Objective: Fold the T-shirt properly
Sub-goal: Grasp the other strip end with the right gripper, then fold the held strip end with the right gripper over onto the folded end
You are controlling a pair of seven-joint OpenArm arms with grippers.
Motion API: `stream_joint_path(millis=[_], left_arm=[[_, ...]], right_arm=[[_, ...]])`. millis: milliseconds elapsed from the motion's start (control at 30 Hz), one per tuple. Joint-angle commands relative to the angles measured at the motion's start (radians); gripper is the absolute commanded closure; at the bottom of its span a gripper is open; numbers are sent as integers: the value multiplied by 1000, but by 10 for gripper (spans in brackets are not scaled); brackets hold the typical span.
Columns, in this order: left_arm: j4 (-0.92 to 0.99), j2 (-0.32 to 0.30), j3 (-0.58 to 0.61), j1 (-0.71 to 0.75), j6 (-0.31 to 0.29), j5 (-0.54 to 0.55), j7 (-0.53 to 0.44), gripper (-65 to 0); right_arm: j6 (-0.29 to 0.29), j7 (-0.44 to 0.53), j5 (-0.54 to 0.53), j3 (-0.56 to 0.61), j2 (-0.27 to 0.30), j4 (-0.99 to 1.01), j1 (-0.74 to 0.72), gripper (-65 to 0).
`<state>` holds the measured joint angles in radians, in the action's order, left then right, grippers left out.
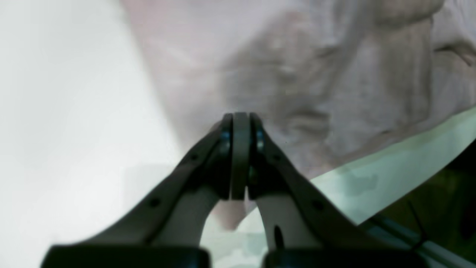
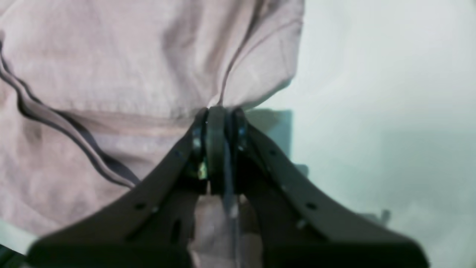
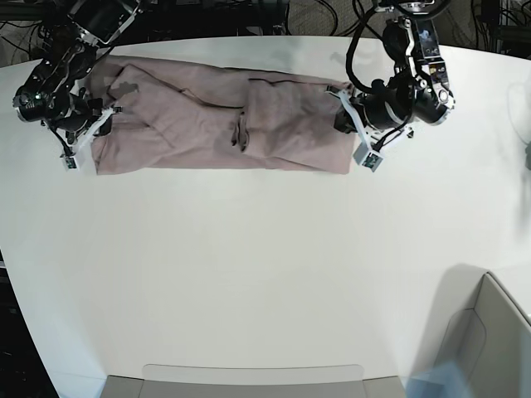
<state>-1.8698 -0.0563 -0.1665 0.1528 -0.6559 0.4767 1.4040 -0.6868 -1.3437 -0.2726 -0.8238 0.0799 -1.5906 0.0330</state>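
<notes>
The mauve-pink T-shirt (image 3: 216, 116) lies stretched in a long wrinkled band across the far part of the white table (image 3: 265, 274). My left gripper (image 3: 348, 116) is at the shirt's right end. In the left wrist view the left gripper (image 1: 241, 120) is shut, with nothing between the fingers. My right gripper (image 3: 90, 133) is at the shirt's left end. In the right wrist view the right gripper (image 2: 217, 111) is shut on a hemmed edge of the T-shirt (image 2: 111, 67).
A grey bin (image 3: 489, 340) stands at the near right corner. A grey tray (image 3: 249, 381) sits at the front edge. Cables and dark equipment (image 3: 274, 12) lie behind the table's far edge. The table edge and the dark floor (image 1: 446, 178) show in the left wrist view.
</notes>
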Motion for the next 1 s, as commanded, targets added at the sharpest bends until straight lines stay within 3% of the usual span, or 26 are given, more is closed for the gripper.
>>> stream_joint_path(millis=[0, 233, 367, 533, 733, 967], left_arm=[[-17, -6, -6, -3, -3, 11, -8, 0], [-17, -6, -138, -3, -3, 11, -8, 0], [-17, -15, -242, -3, -5, 11, -8, 0], [-15, -75, -262, -2, -5, 9, -8, 0], [-15, -135, -264, 17, -3, 6, -8, 0], [-6, -141, -265, 28, 3, 6, -8, 0]], right_arm=[[-11, 8, -9, -4, 21, -17, -15, 0], [-11, 8, -9, -4, 53, -49, -26, 0], [-11, 2, -9, 2, 37, -127, -20, 0], [-11, 0, -9, 56, -22, -276, 12, 0], [158, 8, -9, 268, -82, -448, 100, 0], [318, 10, -9, 453, -137, -475, 140, 0]])
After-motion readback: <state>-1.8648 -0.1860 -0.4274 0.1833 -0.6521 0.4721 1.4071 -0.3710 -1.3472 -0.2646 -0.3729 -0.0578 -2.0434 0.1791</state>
